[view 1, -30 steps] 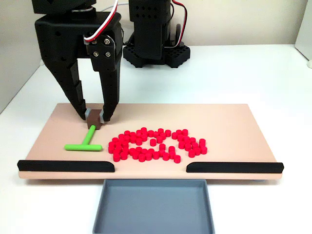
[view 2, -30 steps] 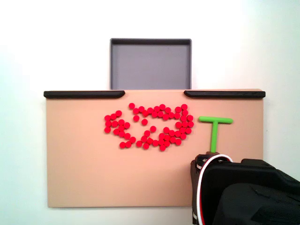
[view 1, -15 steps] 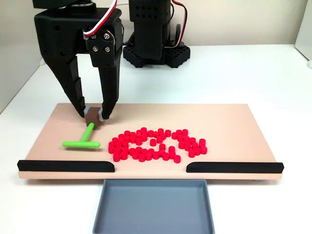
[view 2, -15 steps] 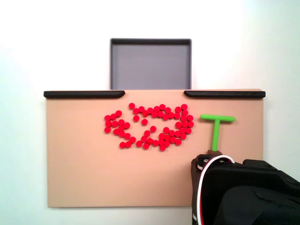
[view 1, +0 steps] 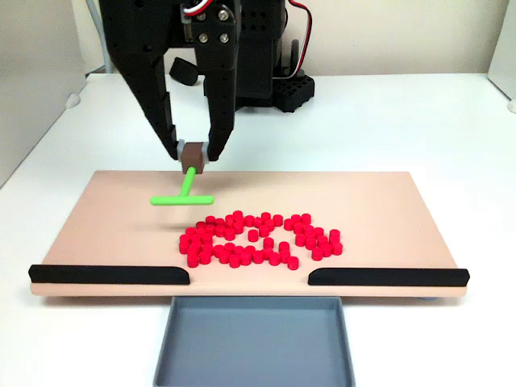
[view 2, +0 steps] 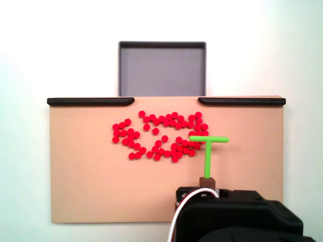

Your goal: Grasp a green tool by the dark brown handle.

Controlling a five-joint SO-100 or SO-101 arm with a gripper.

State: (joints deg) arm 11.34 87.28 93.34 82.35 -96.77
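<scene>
The green tool (view 1: 183, 193) hangs in the air above the tan board (view 1: 387, 201), its crossbar toward the camera and its stem running up to the dark brown handle (view 1: 193, 155). My black gripper (view 1: 192, 153) is shut on that handle, one finger on each side. From above, the green tool (view 2: 207, 151) lies over the right end of the red cylinders, with the dark brown handle (view 2: 207, 181) at the edge of my arm's black body, which hides the fingertips there.
Dozens of small red cylinders (view 1: 256, 238) are spread mid-board. Two long black strips (view 1: 109, 275) (view 1: 387, 276) line the board's near edge, with a gap between them. A grey tray (view 1: 255, 339) sits below that gap. The arm's base (view 1: 258, 81) stands behind the board.
My gripper has lifted the tool off the board and carried it right and back, toward the red cylinders; the tool's crossbar no longer rests on the board.
</scene>
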